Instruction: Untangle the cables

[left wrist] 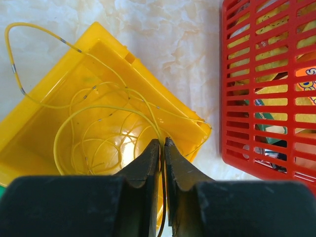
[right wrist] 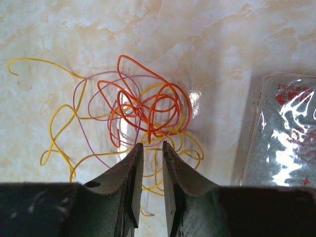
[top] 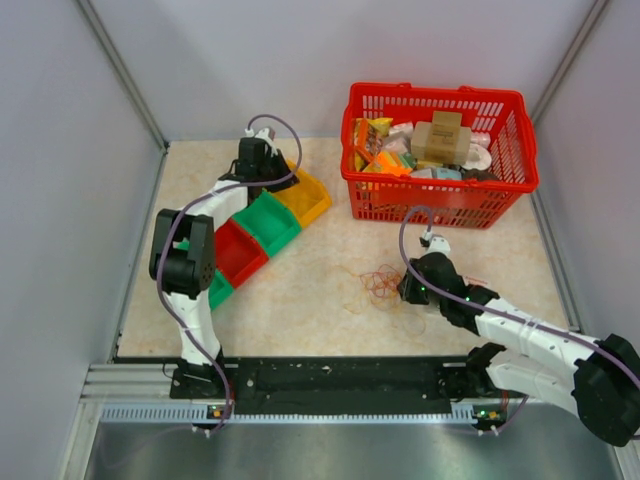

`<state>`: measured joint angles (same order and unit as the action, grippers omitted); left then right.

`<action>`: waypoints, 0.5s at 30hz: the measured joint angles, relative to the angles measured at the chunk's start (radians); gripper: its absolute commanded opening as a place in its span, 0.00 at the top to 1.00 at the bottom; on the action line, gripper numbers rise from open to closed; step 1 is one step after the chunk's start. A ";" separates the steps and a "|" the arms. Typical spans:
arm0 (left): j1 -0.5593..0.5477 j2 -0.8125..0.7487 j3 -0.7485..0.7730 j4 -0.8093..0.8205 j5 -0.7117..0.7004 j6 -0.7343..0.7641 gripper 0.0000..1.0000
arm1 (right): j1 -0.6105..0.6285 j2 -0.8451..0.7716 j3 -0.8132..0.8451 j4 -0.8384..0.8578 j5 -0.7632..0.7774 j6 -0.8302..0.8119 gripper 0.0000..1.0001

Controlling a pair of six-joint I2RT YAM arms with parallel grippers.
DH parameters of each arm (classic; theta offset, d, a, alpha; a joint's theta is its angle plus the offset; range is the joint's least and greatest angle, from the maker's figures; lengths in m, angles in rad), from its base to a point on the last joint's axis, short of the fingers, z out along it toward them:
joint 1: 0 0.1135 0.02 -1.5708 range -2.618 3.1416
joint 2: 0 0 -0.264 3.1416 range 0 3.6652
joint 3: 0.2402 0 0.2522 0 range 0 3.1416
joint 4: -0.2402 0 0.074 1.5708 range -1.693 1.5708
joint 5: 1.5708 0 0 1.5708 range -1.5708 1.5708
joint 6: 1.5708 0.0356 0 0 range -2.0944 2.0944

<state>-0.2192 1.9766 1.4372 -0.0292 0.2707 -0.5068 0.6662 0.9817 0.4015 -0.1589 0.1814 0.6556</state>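
the cables [right wrist: 143,106] lay as a loose knot of orange, yellow and pinkish loops on the marble table [right wrist: 222,39], directly under the right gripper [right wrist: 150,148], whose jaws stood narrowly apart with nothing pinched. one yellow cable [left wrist: 98,107] was already coiled in the yellow bin [left wrist: 29,123], with a strand running through the slit between the jaws of the left gripper [left wrist: 162,145]; whether they gripped it i could not tell. the next pick would likely go best by nipping a single outer loop, such as the free yellow end, and drawing it out slowly so the knot did not tighten. only the left wrist view showed the coil in the bin. only the right wrist view separated the colours and showed a clear packet [right wrist: 281,133] beside the knot.
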 measured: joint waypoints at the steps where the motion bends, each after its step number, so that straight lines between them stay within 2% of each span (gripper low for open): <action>1: -0.002 0.000 0.001 -0.006 0.001 0.002 0.86 | 0.000 0.000 0.000 0.000 0.000 0.000 0.78; 8: -0.018 0.008 0.040 -0.056 0.025 0.013 0.86 | 0.000 0.000 0.000 0.000 -0.006 0.002 0.78; 15: -0.022 0.029 0.102 -0.053 0.087 0.014 0.76 | 0.000 -0.019 0.000 -0.009 -0.008 0.002 0.77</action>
<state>-0.2409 2.0060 1.5394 -0.0818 0.3580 -0.4927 0.6662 0.9630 0.4015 -0.1680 0.1734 0.6579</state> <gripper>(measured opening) 0.205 0.222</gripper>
